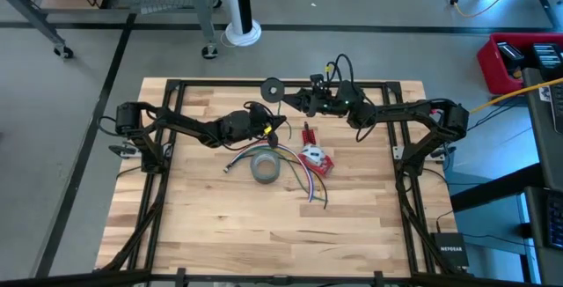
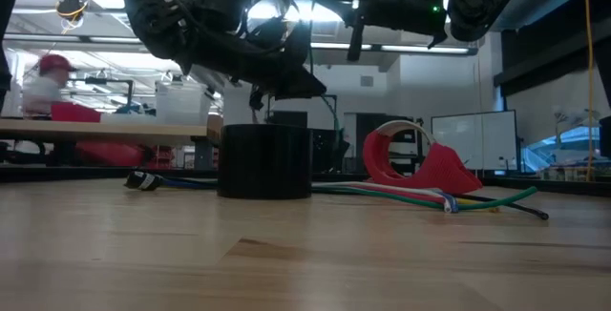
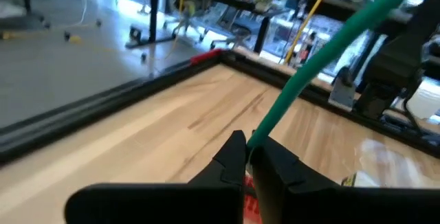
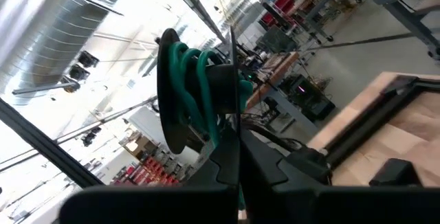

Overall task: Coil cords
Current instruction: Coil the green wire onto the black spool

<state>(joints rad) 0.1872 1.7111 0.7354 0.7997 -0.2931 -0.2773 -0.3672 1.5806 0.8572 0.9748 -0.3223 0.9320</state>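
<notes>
The green cord (image 3: 323, 52) could slip from the pinching left gripper (image 3: 249, 157) if tension rose, loosening the coils on the spool (image 4: 196, 100) clamped by the right gripper (image 4: 237, 148). Both arms reached inward, raised above the table's (image 1: 220, 225) far half, near a grey tape roll (image 1: 265, 166).

The right gripper (image 4: 237, 157) points up and away from the table, its two dark fingers (image 4: 223, 162) pressed together with no gap between them. Clamped at their tips is a dark spool (image 4: 180, 93) with a round flange, and a green cord (image 4: 189, 86) is wound around its hub in several loops. Beside the fingers, a corner of the wooden table (image 4: 412, 124) shows with its dark frame rail (image 4: 357, 131). Beyond lie a silver ventilation duct (image 4: 75, 25) and workshop shelving (image 4: 302, 4).
</notes>
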